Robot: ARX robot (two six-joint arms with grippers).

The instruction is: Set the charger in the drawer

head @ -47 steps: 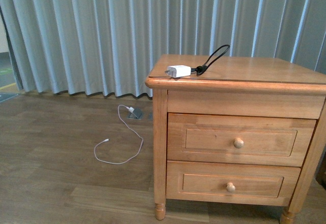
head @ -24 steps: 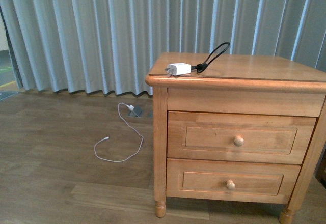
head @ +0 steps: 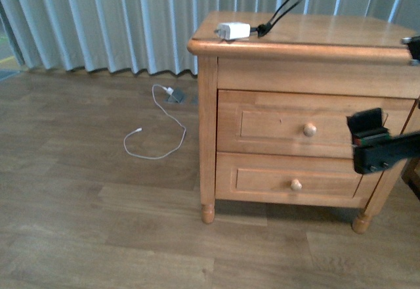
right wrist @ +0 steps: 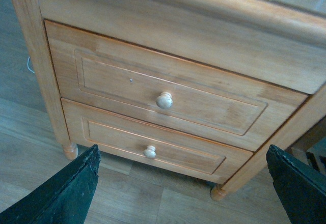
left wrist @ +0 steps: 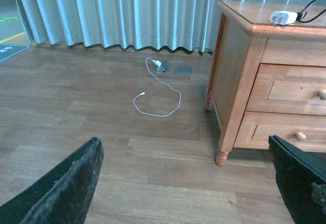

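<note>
The charger (head: 233,31), a small white block with a looped black cable (head: 283,8), lies on top of the wooden nightstand (head: 308,49) near its front left corner. It also shows in the left wrist view (left wrist: 283,17). The upper drawer (head: 279,123) is shut, and its round knob (head: 309,129) also shows in the right wrist view (right wrist: 164,100). My right gripper (head: 394,134) is open and empty in front of the nightstand's right side, apart from the knob. My left gripper (left wrist: 188,188) is open and empty above the floor, left of the nightstand.
The lower drawer (head: 289,182) with its own knob (head: 296,184) is shut. A thin white cable (head: 157,138) with a grey adapter (head: 174,96) lies on the wood floor left of the nightstand. Grey curtains (head: 131,20) hang behind.
The front view has tilted down, so the nightstand sits higher in the frame. My right gripper has come into view at the right edge, in front of the drawers.
</note>
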